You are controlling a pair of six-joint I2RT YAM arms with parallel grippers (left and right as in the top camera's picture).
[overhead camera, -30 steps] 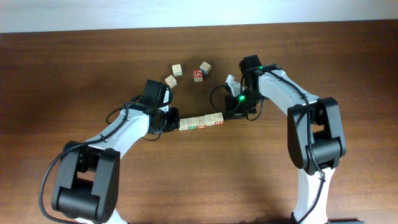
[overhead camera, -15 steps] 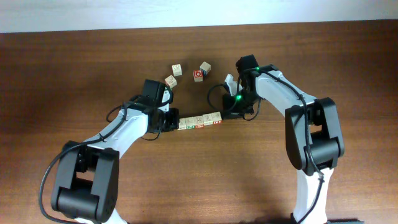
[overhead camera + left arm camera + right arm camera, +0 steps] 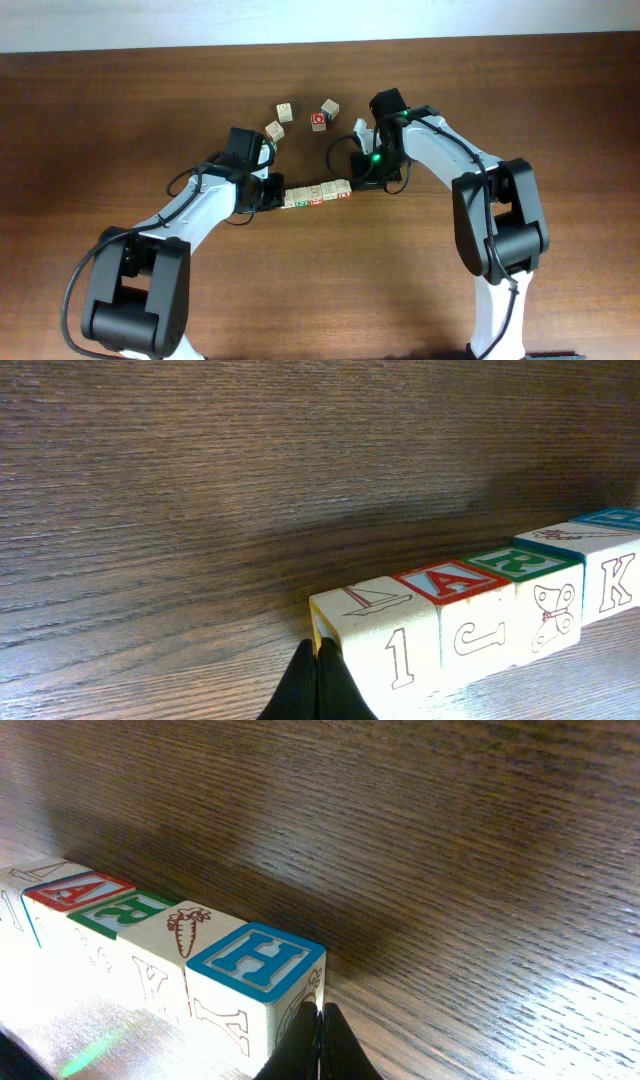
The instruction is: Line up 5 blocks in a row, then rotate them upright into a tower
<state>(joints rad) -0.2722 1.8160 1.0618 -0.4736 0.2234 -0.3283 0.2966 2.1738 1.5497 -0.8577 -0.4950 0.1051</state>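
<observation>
Five blocks [image 3: 316, 194] in one row, four loose cubes [image 3: 285, 110] beyond it; left tool [image 3: 318, 660] and right tool [image 3: 320, 1022] closed, empty, at its ends.

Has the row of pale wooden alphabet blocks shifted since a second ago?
Yes: the row slid slightly left in the overhead view, its right end now nearer the unmoved red-faced wooden cube.

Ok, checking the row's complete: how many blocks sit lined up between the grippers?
5, touching in one row: the sailboat block by the left gripper, then A block, R block, carrot block, and H block by the right gripper.
</observation>
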